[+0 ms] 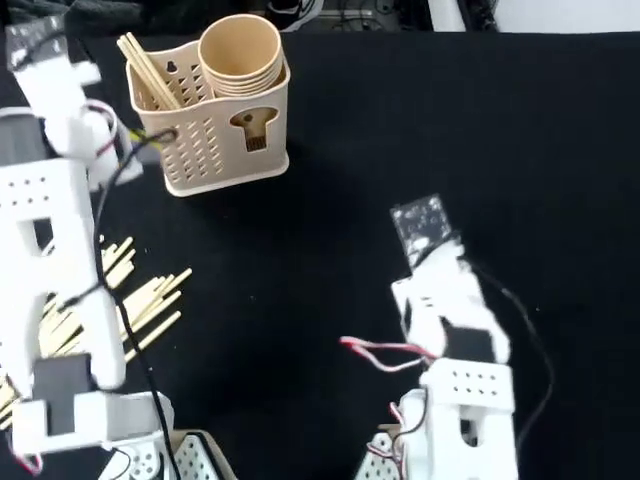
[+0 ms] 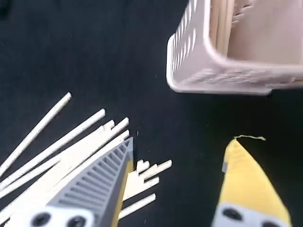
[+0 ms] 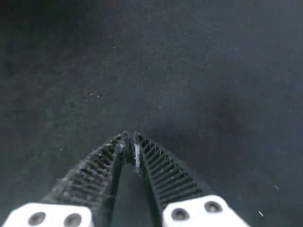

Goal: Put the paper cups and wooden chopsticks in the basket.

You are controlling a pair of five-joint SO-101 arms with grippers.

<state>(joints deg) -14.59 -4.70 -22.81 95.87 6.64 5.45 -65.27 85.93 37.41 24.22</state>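
Chopsticks [image 2: 80,151] lie loose near the basket [image 2: 189,56]; left hand [image 2: 182,140], jaws spread, hovers by the basket's left side; right hand [image 3: 131,142] closed.

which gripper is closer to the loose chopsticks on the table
Left. The left gripper hangs open by the basket's left side, just past the far ends of the loose chopsticks. The right gripper is shut over bare black table, well away from them.
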